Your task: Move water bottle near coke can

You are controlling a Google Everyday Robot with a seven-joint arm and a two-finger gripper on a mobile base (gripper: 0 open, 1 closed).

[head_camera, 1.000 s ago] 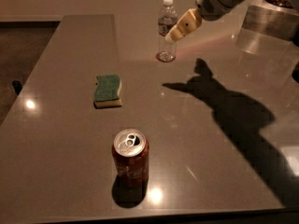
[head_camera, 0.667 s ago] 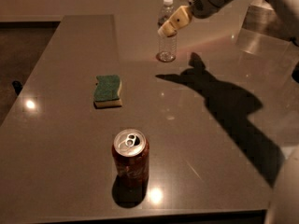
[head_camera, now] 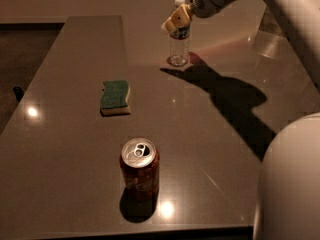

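now the gripper (head_camera: 177,20) is seen at the neck of the upright water bottle (head_camera: 178,49). whether it is grasped cannot be told.

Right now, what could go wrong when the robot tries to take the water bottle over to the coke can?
1. The hand is up by the top of the water bottle, far back on the table. Nudged that high, the tall bottle might tip over.
2. The sponge lies just beside the way from the bottle to the coke can, so a low, wide carry might bump it.
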